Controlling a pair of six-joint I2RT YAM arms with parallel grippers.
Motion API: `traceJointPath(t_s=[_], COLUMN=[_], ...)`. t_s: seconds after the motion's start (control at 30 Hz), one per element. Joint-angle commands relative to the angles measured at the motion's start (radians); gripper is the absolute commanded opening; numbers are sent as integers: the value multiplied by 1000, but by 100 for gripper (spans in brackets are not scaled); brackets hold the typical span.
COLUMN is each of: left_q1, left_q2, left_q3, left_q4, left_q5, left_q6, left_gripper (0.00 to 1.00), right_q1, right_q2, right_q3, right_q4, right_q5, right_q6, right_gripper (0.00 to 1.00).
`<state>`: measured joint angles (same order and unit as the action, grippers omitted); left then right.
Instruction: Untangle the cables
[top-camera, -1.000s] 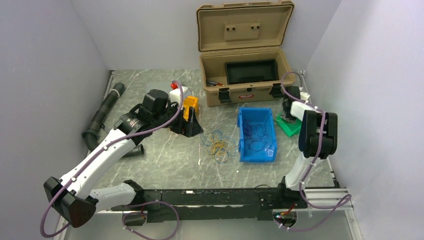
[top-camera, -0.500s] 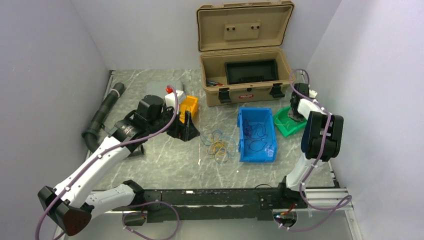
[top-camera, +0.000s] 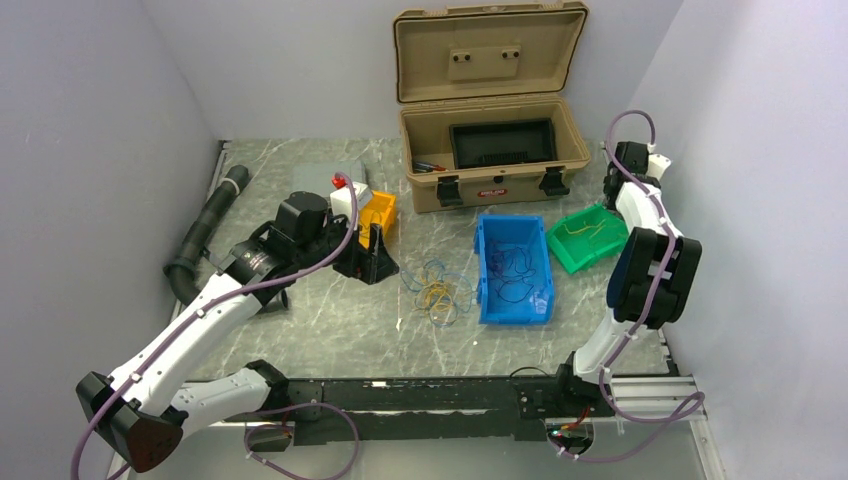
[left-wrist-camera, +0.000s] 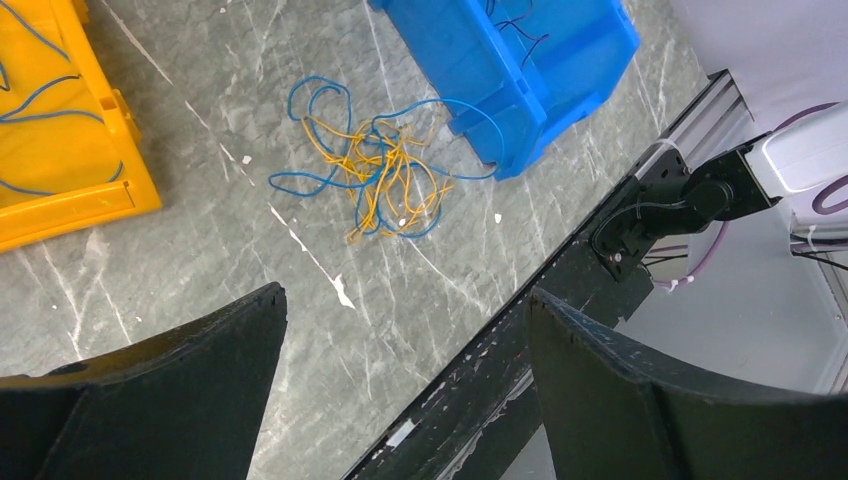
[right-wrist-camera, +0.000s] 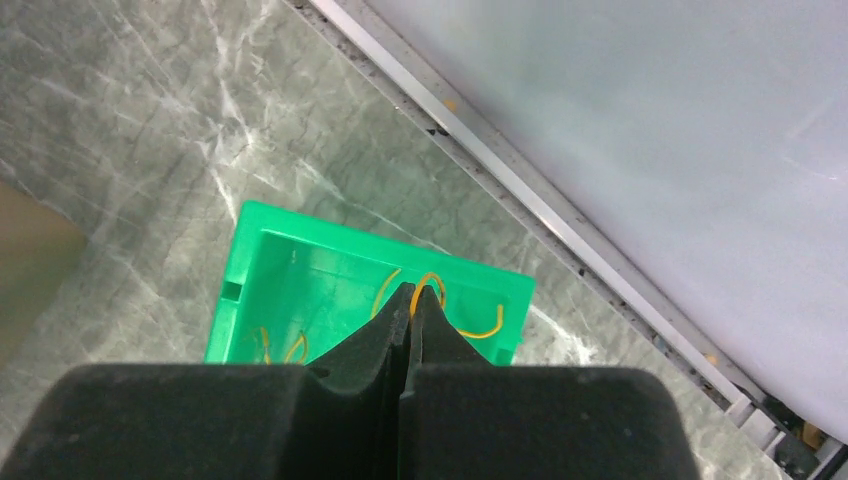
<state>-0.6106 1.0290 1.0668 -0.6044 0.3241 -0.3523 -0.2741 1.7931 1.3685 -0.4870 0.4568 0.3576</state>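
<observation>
On the table (top-camera: 330, 320), top view: the cables (top-camera: 437, 290) sit in a yellow-and-blue tangle between the orange bin (top-camera: 384, 203) and the blue bin (top-camera: 486, 275), nearer the blue one. Green bin (top-camera: 562, 246) is right of the blue bin, with the open tan toolbox (top-camera: 480, 190) behind.

Left wrist view: left gripper (left-wrist-camera: 405, 300) is spread wide and empty, above bare table. The tangle lies ahead of it, and one blue loop reaches the blue bin's wall.

Right wrist view: right gripper (right-wrist-camera: 412, 295) has its fingers pressed together with a thin yellow wire pinched. It's over the green bin, which holds a few yellow wire pieces (right-wrist-camera: 480, 330).

Tan case (top-camera: 520, 190) lid open; blue bin (top-camera: 515, 312), green bin (top-camera: 572, 260) adj.
</observation>
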Motion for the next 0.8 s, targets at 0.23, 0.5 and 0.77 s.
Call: traceJointPath(t_s=[0.23, 0.5, 0.77], left_q1=[-5, -3, -4], left_q2=[-6, -30, -49], left_q3=[13, 10, 17], left_q4=[37, 15, -5], left_q5=[9, -7, -28], left_q6=[8, 5, 15], left_gripper=[91, 91, 91], right_q1=[-5, -6, -6], right_q2=[-63, -37, -182], right_q3=[-130, -128, -99], right_q4=[93, 85, 16], right_q5=[-132, -190, -203], right_q6=[4, 27, -10], right_gripper=[1, 19, 48])
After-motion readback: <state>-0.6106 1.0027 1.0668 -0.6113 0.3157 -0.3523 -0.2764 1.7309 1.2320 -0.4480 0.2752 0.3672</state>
